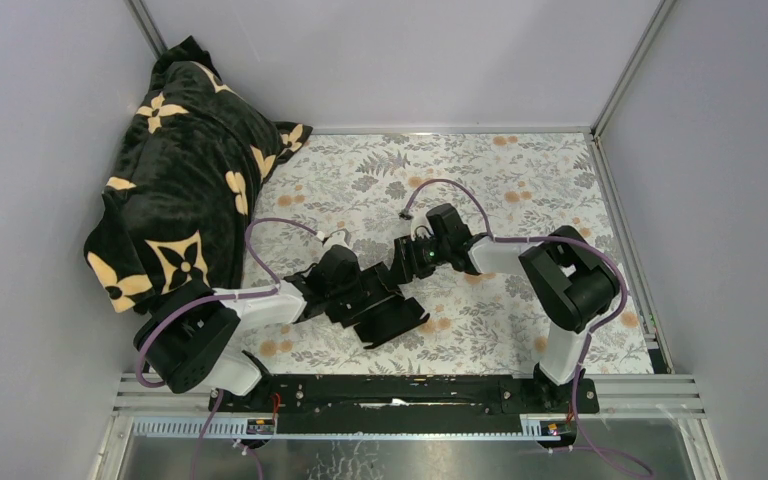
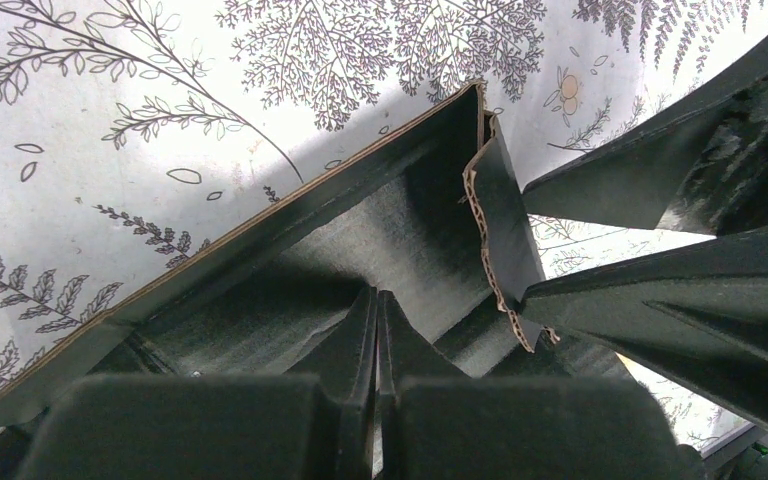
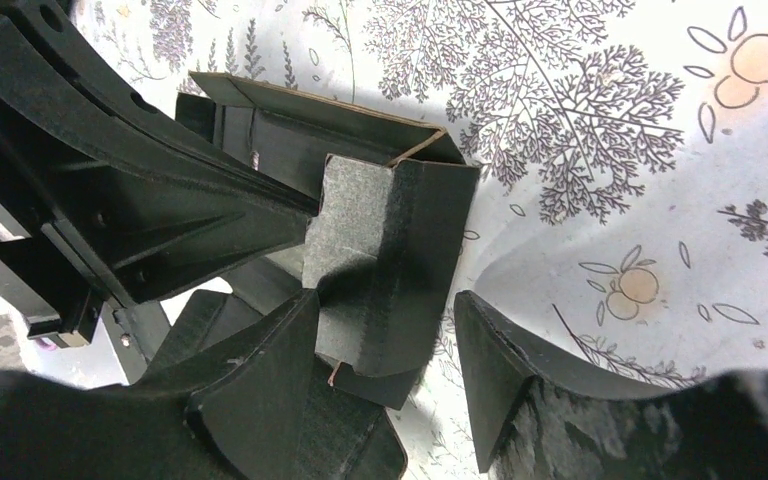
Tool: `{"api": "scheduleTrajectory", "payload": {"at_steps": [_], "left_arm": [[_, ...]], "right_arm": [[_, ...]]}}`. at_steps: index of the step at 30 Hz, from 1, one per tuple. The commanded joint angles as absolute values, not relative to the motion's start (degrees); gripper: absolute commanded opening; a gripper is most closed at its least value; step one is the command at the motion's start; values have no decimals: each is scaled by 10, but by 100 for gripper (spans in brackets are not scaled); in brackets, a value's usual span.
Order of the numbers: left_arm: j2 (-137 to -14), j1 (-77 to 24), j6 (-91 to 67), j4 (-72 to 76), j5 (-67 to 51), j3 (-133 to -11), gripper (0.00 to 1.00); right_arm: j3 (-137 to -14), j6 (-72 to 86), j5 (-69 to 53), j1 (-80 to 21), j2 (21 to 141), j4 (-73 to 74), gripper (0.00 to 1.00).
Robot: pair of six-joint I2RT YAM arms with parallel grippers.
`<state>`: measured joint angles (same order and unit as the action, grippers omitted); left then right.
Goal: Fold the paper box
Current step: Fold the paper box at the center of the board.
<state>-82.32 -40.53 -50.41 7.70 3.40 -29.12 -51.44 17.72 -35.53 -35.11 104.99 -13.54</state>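
The paper box (image 1: 395, 318) is black card, partly folded, lying on the floral cloth between the two arms. In the left wrist view its long wall (image 2: 260, 260) stands up, and an end flap (image 2: 505, 220) shows a corrugated edge. My left gripper (image 2: 376, 300) is shut, with its tips against the box's inner face. My right gripper (image 3: 385, 325) is open and straddles the end flap (image 3: 390, 240). One finger (image 3: 260, 380) is inside the box and the other (image 3: 490, 360) is outside, clear of the card. In the top view the left gripper (image 1: 365, 290) and right gripper (image 1: 407, 262) meet over the box.
A black plush blanket (image 1: 185, 190) with cream flowers is heaped at the back left, against the wall. The floral cloth (image 1: 520, 190) covers the table. Grey walls close in on the left, back and right. A metal rail (image 1: 410, 395) carries the arm bases at the near edge.
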Motion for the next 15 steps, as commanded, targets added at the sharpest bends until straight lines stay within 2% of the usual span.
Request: {"api": "scheduleTrajectory", "payload": {"at_steps": [1, 9, 15], "left_arm": [[-836, -416, -490, 53, 28, -294, 3], [-824, -422, -487, 47, 28, -297, 2], [-808, -426, -483, 30, 34, -305, 2]], "right_arm": [[-522, 148, -338, -354, 1008, -108, 60], [-512, 139, -284, -345, 961, -87, 62], [-512, 129, -258, -345, 866, -19, 61]]}}
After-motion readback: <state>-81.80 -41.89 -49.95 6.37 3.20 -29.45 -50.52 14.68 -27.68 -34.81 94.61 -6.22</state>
